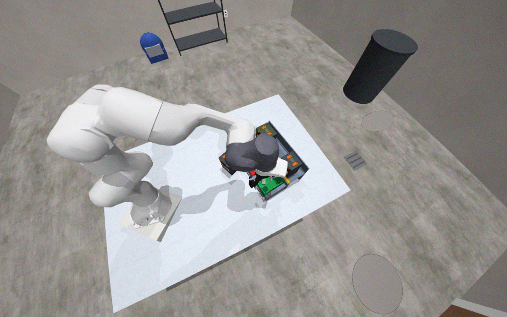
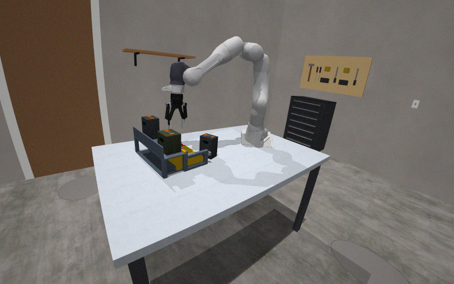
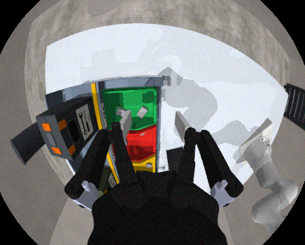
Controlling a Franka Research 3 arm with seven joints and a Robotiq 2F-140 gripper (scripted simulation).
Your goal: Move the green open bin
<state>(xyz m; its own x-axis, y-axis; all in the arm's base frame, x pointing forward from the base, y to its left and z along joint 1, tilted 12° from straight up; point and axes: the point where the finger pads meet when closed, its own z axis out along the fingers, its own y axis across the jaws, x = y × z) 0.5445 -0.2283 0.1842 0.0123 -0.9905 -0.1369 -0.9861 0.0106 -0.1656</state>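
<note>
The green open bin sits at one end of the low grey shelf, with small grey parts inside. It also shows in the overhead view, partly hidden by my wrist. A red bin stands beside it, and a yellow bin beside that. My gripper hovers well above the shelf, over the red bin and the shelf's front edge. Its fingers are open with nothing between them. From the side, the gripper is clearly above the bins and touches nothing.
A dark green box and a black box with orange marks stand on the shelf's back part. Another black box stands on the table just in front of the shelf. The arm's base is at the table's far side.
</note>
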